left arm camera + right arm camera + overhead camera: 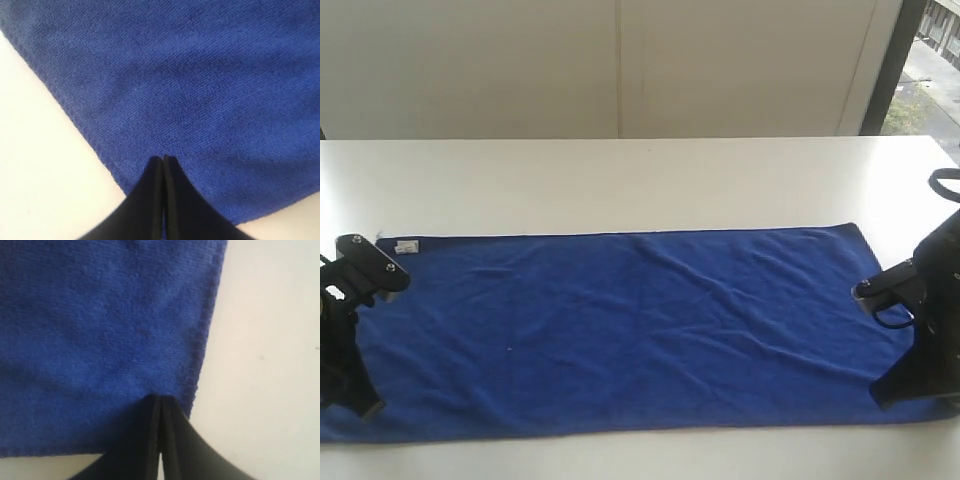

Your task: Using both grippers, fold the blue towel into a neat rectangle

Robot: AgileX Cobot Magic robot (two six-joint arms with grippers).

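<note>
1. Finding the blue towel (640, 330) lying spread flat on the white bench (640, 180), long side running left to right, with shallow creases crossing the cloth.
2. Noting a small white label (407, 246) at the far left corner, its print being too small to read.
3. Losing both near corners of the towel behind the arms in the exterior view, with each arm also being cut off by the picture's edge.
4. Seeing the left pincer (163, 159) keeping its black fingers nearly closed with a slight gap, tips hanging over the cloth just inside a hem near a corner.
5. Seeing the right pincer (161, 399) closing fully, tips sitting over the towel just beside its side hem.
6. Failing to tell from either wrist view whether the tips are touching the cloth or pinching any of it.
</note>
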